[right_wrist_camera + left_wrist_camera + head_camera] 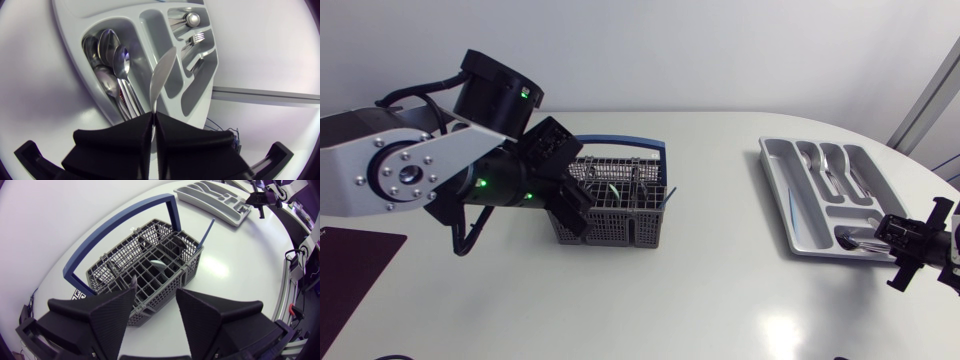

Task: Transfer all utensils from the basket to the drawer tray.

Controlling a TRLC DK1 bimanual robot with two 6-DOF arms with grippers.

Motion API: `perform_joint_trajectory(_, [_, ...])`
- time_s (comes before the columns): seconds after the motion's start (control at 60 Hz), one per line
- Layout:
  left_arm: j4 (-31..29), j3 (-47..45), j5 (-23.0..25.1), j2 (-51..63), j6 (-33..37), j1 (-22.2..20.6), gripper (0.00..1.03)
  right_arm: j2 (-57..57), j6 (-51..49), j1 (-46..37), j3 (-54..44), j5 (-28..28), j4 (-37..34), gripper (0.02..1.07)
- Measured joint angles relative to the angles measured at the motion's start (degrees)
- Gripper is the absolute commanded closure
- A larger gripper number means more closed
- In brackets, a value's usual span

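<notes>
A white table [700, 300] seen from above. Just toward 9 o'clock of its centre stands a grey wire-mesh cutlery basket with a blue hoop handle [620, 200]. At 3 o'clock lies a pale grey plastic drawer tray with moulded compartments [782, 190].

The left gripper [155, 297] hangs directly over the basket's 9 o'clock end. Its two black wedge fingers are spread apart with nothing between them, probably so it can drop onto the next piece. In the basket's cells, a small silver utensil tip [157, 265] shows near the middle and a blue-handled utensil [207, 232] leans out at the far corner, so the job looks partly done.

The right gripper [152, 117] sits at the tray's 5 o'clock corner. Its fingers are clamped from both sides on the handle of a silver metal table knife [162, 75]. The blade points ahead along a long narrow slot, seemingly lined up so the knife can be laid lengthwise. Shiny metal spoons [110, 60] fill the compartment beside it, and metal forks [197, 37] lie in one on the other side.
</notes>
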Motion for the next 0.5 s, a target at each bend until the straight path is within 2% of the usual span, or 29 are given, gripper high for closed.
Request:
perform_joint_trajectory(0.083, [0.00, -0.09, -0.02, 0.00, 0.02, -0.24, 0.45, 0.00, -2.54, -0.87, 0.00, -0.55, 0.22, 0.99])
perform_joint_trajectory(0.417, [-0.04, -0.09, -0.48, 0.00, 0.20, -1.03, 0.45, -0.20, -9.03, -2.25, -1.36, -1.42, 1.07, 0.39])
perform_joint_trajectory(0.5, [-0.04, -0.09, -0.90, 0.00, 0.20, -1.11, 0.45, -1.55, -9.03, -2.25, -2.16, -1.62, 1.01, 0.21])
